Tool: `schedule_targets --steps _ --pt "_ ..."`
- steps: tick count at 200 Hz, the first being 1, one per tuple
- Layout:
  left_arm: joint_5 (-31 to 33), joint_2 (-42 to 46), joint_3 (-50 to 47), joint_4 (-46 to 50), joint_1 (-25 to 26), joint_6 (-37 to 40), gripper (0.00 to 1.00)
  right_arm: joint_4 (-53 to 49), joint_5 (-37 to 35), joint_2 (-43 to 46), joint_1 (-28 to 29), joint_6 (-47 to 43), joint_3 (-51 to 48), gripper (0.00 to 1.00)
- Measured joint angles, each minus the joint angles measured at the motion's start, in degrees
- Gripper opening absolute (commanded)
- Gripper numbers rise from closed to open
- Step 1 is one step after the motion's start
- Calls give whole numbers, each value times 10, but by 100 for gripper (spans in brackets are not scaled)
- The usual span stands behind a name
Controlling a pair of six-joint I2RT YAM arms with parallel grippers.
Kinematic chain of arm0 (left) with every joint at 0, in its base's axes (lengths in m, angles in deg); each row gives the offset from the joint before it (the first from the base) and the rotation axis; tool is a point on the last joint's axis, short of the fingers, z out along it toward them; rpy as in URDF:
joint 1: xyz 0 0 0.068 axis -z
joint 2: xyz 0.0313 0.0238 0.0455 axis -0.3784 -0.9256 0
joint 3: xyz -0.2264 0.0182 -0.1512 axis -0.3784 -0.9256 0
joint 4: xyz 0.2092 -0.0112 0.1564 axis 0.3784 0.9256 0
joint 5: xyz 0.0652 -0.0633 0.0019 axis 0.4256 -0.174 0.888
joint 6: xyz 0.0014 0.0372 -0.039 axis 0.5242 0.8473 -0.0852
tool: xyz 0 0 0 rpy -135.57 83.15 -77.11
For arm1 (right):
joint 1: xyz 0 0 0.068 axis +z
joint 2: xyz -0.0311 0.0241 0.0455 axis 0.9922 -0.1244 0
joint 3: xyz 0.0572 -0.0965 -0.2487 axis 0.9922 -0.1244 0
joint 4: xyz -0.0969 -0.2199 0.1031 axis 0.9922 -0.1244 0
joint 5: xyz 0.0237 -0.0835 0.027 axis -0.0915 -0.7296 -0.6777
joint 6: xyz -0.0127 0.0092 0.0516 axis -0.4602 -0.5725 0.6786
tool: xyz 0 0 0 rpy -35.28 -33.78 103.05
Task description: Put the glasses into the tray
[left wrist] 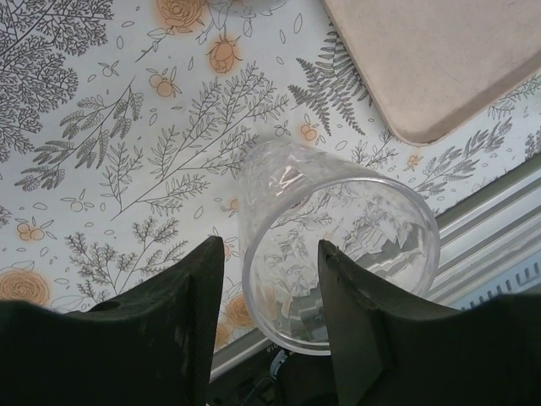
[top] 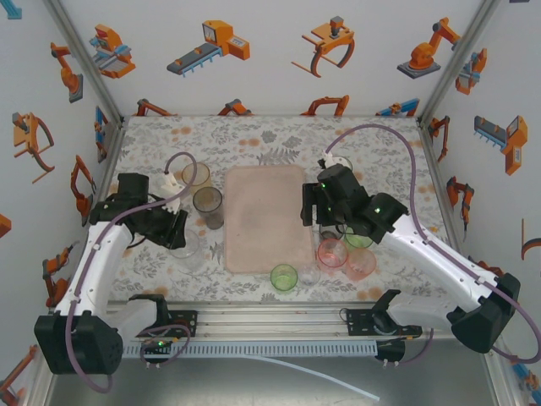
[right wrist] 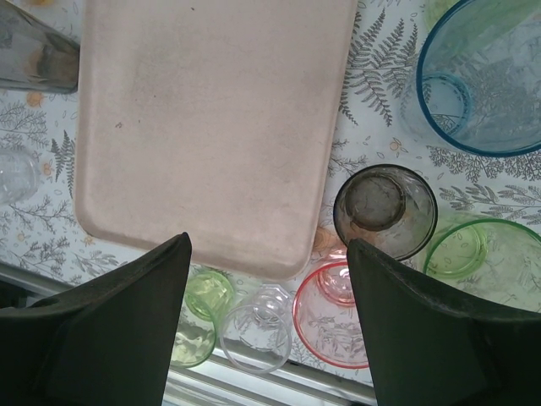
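Observation:
The pale pink tray (top: 265, 218) lies in the middle of the table with nothing in it. My left gripper (left wrist: 270, 249) is open around the near wall of a clear glass (left wrist: 338, 254), one finger outside the rim and one over its mouth, neither touching. From above, that glass (top: 190, 249) stands left of the tray, in front of a smoky glass (top: 208, 205) and an amber one (top: 197, 176). My right gripper (right wrist: 269, 244) hangs open and holds nothing over the middle of the tray's right edge. Around the tray's near right corner stand a clear glass (right wrist: 256, 334), a green glass (right wrist: 203, 317) and a pink glass (right wrist: 334, 326).
Right of the tray stand a smoky glass (right wrist: 385, 211), a green glass (right wrist: 478, 258) and a blue glass (right wrist: 486, 76). A second pink glass (top: 360, 262) is by the right arm. The metal rail (top: 270, 317) runs along the near edge. The tray's surface is free.

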Motion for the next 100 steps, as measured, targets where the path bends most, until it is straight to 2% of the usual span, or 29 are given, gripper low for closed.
schedule_targets --steps 100 --pt "32 27 -24 -12 23 -3 16 15 0 0 0 3 -11 68"
